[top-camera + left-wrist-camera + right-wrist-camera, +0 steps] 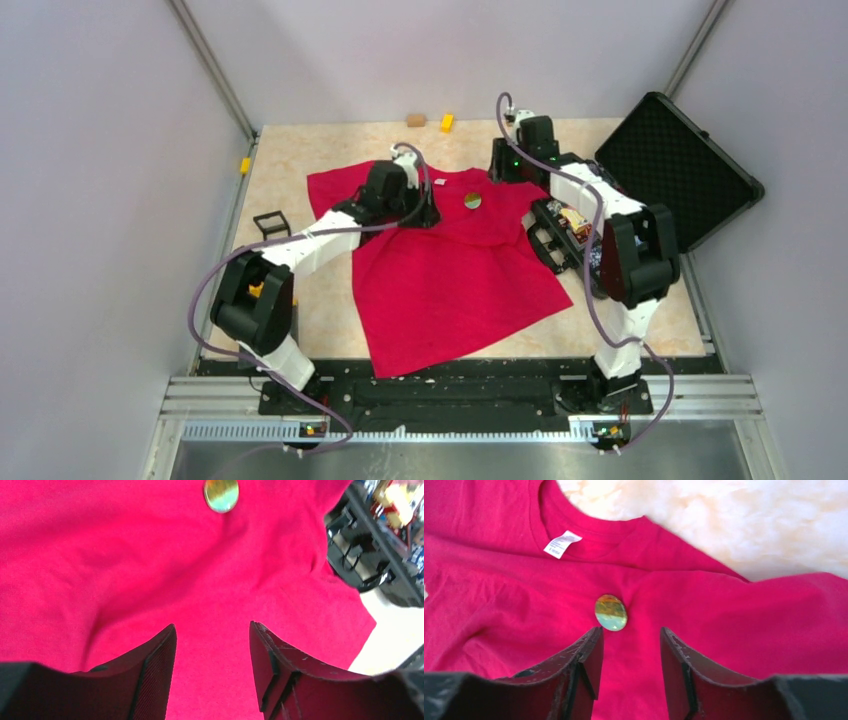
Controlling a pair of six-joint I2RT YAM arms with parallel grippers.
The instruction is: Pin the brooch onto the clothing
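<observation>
The red T-shirt (450, 260) lies spread on the table, its collar and white neck label (562, 544) toward the far side. The small round greenish-tan brooch (472, 201) sits on the shirt's chest just below the collar; it also shows in the left wrist view (221, 494) and the right wrist view (610, 612). My left gripper (212, 630) is open and empty over the shirt, left of the brooch (425, 210). My right gripper (630, 632) is open and empty, just short of the brooch, which lies near its left fingertip.
An open black case (675, 170) stands at the right with a black tray of colourful trinkets (565, 230) beside the shirt. Small yellow and tan blocks (447, 122) lie at the far edge, a black frame (271, 222) at the left.
</observation>
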